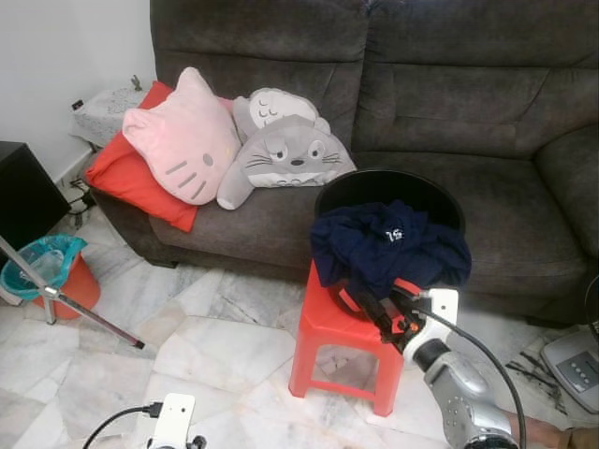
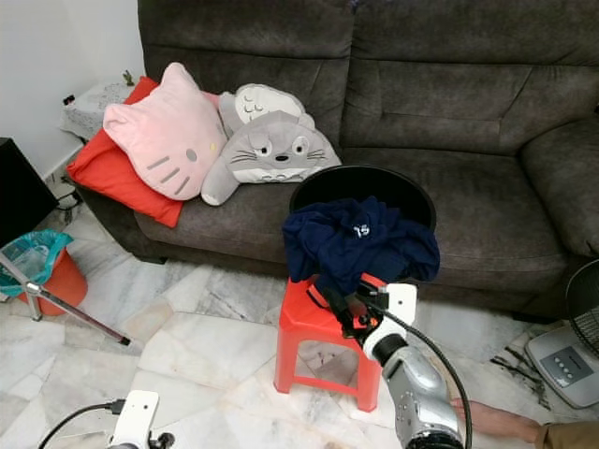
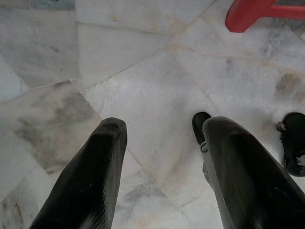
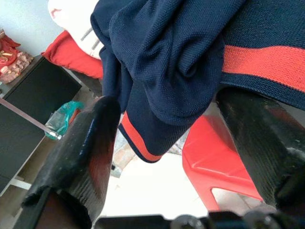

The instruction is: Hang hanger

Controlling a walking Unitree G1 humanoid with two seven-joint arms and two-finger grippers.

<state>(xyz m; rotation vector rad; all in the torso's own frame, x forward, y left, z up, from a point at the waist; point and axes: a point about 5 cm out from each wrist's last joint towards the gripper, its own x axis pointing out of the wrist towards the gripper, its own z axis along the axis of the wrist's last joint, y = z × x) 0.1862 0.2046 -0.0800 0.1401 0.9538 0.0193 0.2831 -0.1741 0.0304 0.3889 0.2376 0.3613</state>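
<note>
A navy garment with red stripes (image 1: 388, 245) lies bunched over a round black basket (image 1: 393, 185) on a red plastic stool (image 1: 328, 323). My right gripper (image 1: 376, 313) is at the garment's lower front edge, above the stool's seat. In the right wrist view its fingers (image 4: 78, 157) stand wide apart, with a hanging fold of the garment (image 4: 181, 62) between them, so it is open. My left gripper (image 3: 162, 157) hangs low and open over the marble floor, holding nothing. I cannot make out a hanger.
A dark grey sofa (image 1: 449, 84) behind the stool carries a pink cat pillow (image 1: 185, 140), a grey plush pillow (image 1: 285, 150) and a red cushion (image 1: 131, 178). A metal pole (image 1: 84, 313) and an orange bucket (image 1: 65, 276) stand at the left. A fan base (image 1: 576, 365) and a person's limb (image 2: 496, 421) are at the right.
</note>
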